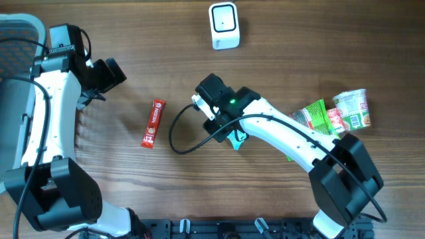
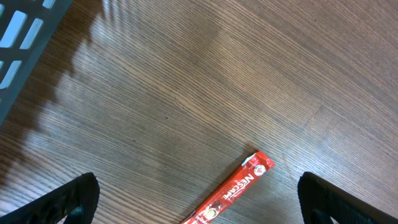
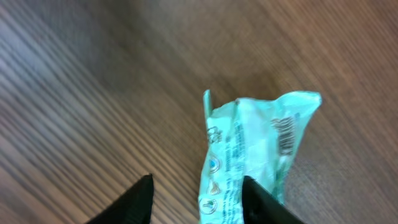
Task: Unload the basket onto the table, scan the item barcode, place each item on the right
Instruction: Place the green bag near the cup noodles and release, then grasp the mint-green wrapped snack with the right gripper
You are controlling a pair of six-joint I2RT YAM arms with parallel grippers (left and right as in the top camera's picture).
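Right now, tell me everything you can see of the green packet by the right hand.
The packet is mint-green crinkly plastic film, lying on the wooden table. A barcode faces up near one end; small icons run along one side. It sits partly between the right hand's spread fingers; one overlaps its edge.

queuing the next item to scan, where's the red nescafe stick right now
Overhead view: the red nescafe stick lies flat on the table, left of centre, just left of the black cable loop and down-left of the white scanner.
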